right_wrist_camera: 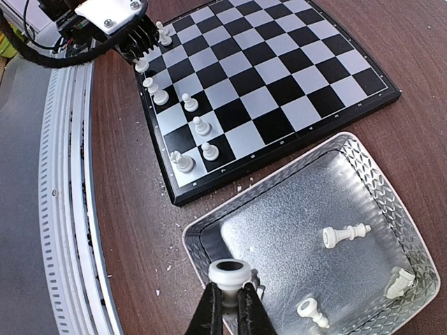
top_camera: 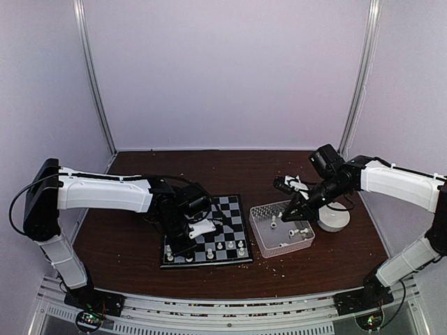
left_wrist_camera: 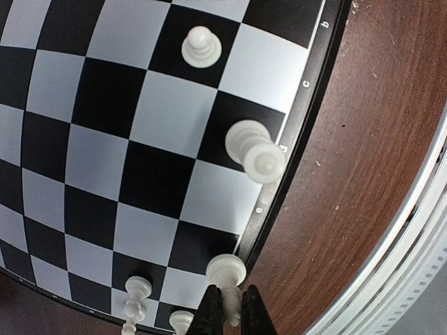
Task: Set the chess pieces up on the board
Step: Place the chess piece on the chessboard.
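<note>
Left gripper (left_wrist_camera: 229, 300) is at the near-left corner of the board (top_camera: 234, 209), jaws clamped on a piece (left_wrist_camera: 227, 266). The piece sits over the outermost row of squares, right at the dark rim. Can't tell whether it touches the board.

The board lies flat on the table (top_camera: 126, 244), its near edge roughly parallel to the table's near edge. Several more pieces (right_wrist_camera: 201, 125) stand upright on it. All of them are in the two rows along the board's near edge, spread from the left corner to the right. Wrist view shows one taller piece (left_wrist_camera: 255, 150) on a black edge square and a pawn (left_wrist_camera: 201, 47) one row in on a black square.

Tray (right_wrist_camera: 202, 234) is clear plastic with a ribbed wall. It sits just right of the board with a thin strip of table between them, turned a little against the board's edge. Inside are several loose pieces (right_wrist_camera: 346, 235), including:
- one tall piece flat on its side mid-tray
- one lying toward the side away from the board
- one against the far wall, too blurred to type

Right gripper (right_wrist_camera: 229, 289) is above the tray on its board side, jaws closed on a piece (right_wrist_camera: 229, 271) held tilted, its ring-like base pointing outward, clear of the tray floor.

White disc (top_camera: 334, 220) is on the table just past the tray, on the side away from the board.
</note>
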Available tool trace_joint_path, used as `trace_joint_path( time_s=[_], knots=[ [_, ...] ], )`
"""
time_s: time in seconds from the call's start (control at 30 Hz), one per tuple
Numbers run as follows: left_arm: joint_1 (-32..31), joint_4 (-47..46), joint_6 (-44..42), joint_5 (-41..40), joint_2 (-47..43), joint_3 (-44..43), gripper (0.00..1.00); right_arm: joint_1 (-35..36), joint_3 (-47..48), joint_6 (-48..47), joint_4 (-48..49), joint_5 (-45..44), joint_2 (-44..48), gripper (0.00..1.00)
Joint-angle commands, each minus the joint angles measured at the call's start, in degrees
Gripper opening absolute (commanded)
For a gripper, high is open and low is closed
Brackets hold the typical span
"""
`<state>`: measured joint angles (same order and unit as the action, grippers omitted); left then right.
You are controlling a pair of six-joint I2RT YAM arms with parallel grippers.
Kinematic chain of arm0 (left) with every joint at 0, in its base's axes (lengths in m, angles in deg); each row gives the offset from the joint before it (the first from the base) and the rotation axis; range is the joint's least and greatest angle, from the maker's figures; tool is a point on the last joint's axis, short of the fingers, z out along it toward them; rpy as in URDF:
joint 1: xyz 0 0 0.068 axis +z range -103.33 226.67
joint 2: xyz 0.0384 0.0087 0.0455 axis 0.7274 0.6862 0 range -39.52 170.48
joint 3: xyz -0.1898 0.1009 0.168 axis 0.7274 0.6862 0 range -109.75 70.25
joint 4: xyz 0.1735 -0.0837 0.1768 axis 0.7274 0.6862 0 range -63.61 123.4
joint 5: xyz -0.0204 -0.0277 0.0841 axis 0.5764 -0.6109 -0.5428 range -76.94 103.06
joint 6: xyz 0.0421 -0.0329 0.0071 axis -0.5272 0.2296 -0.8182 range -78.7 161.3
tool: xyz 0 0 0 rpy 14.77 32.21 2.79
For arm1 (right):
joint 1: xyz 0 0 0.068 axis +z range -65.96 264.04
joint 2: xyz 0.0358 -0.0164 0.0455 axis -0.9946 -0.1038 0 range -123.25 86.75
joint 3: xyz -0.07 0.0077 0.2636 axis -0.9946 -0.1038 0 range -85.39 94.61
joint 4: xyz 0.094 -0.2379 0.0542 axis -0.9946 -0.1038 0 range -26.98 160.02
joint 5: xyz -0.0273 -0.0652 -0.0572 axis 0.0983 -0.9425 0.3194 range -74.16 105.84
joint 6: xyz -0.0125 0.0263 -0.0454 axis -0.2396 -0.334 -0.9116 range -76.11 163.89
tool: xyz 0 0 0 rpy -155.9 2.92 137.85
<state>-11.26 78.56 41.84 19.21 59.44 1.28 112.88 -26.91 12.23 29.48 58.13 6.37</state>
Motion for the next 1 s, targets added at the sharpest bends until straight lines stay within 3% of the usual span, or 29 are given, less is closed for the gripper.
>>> trace_joint_path(
  time_s=[0.0,0.43,0.97],
  knots=[
    [-0.2,-4.2,-0.1,-0.4,1.1,1.3,0.02,-0.3,0.3,-0.5,-0.7,-0.3,-0.3,0.01],
    [0.0,-6.4,0.3,-4.4,2.0,2.4,0.01,-0.3,0.2,-0.2,-1.0,-0.5,0.0,0.01],
    [0.0,-5.8,0.5,-3.3,1.0,3.9,0.01,-0.3,0.2,-0.3,-1.2,-0.2,-0.2,0.02]
  ],
)
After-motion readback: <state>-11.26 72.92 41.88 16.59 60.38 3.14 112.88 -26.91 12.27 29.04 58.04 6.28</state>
